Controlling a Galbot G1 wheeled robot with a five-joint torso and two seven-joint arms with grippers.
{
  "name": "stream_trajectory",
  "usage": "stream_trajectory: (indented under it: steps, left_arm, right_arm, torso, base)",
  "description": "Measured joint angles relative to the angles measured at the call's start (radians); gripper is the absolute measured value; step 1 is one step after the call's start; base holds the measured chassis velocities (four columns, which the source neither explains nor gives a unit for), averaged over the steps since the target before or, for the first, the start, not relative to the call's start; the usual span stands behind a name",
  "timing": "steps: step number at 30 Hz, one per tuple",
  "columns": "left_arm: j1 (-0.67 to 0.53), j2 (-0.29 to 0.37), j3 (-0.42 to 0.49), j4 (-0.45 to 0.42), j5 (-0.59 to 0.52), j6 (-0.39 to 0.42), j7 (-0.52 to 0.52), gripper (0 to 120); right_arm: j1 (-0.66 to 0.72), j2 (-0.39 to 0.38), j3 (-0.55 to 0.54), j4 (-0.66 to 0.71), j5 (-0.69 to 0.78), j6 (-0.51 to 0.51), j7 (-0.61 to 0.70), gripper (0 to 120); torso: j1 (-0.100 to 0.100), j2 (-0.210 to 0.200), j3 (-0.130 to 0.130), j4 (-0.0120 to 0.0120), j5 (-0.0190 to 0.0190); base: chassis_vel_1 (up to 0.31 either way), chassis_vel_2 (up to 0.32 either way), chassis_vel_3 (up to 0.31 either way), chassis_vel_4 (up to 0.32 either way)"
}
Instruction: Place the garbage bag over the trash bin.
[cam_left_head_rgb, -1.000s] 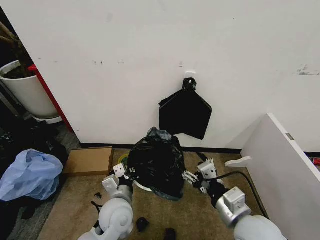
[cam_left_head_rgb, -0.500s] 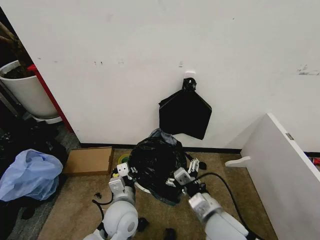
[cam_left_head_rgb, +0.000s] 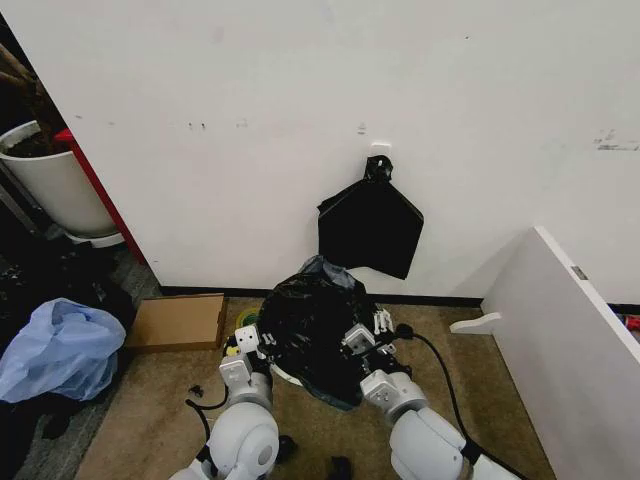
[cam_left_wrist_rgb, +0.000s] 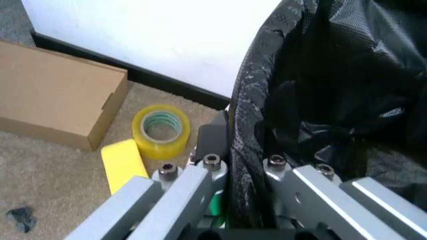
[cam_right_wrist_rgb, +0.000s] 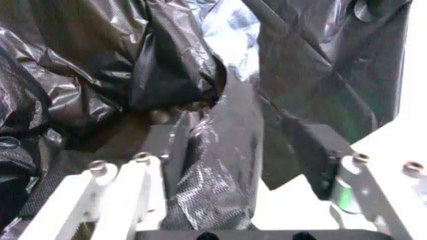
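The glossy black garbage bag is draped over the trash bin, which is hidden under it. My left gripper is at the bag's left side; in the left wrist view its jaws are pinched on a fold of the bag's edge. At the bag's right side is my right gripper. In the right wrist view its fingers stand wide apart, with a ridge of bag plastic lying between them.
A matte black bundle hangs on the wall behind the bin. A cardboard box, a tape roll and a yellow block lie left of it. A pale blue bag, white tub and white panel flank the spot.
My right arm has swung in from the right until its gripper is against the bag's right side. The bag's top has sunk a little. The left gripper has barely moved.
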Motion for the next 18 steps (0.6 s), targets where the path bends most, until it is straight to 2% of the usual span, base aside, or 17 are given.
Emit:
stream_trajectory:
  steps: [4, 5, 11, 14, 18]
  left_arm:
    - [-0.003, 0.0, 0.0, 0.003, 0.0, -0.006, 0.002, 1]
    - [-0.003, 0.0, 0.0, 0.003, 0.0, -0.006, 0.002, 1]
    - [-0.008, 0.001, -0.001, 0.015, -0.005, -0.011, 0.006, 1]
    - [-0.008, 0.003, -0.003, 0.015, -0.007, -0.014, 0.01, 1]
    - [-0.008, 0.003, -0.005, 0.014, -0.009, -0.018, 0.015, 1]
  right_arm:
    - [0.0, -0.009, 0.004, -0.005, 0.01, -0.001, 0.004, 32]
    - [0.0, -0.009, 0.004, -0.005, 0.01, -0.001, 0.004, 32]
    - [-0.004, -0.014, 0.005, 0.005, 0.074, -0.003, 0.026, 7]
    - [-0.007, -0.019, 0.005, 0.003, 0.094, -0.011, 0.025, 0]
    - [-0.006, -0.017, 0.007, -0.008, 0.101, -0.009, 0.023, 0]
  torso:
    - [0.0, 0.0, 0.0, 0.0, 0.0]
    - [0.0, 0.0, 0.0, 0.0, 0.0]
    - [0.0, 0.0, 0.0, 0.0001, 0.0]
    - [0.0, 0.0, 0.0, 0.0, 0.0]
    - [0.0, 0.0, 0.0, 0.0001, 0.0]
  base:
    - [0.0, 0.0, 0.0, 0.0]
    - [0.0, 0.0, 0.0, 0.0]
    - [0.0, 0.0, 0.0, 0.0]
    - [0.0, 0.0, 0.0, 0.0]
    - [0.0, 0.0, 0.0, 0.0]
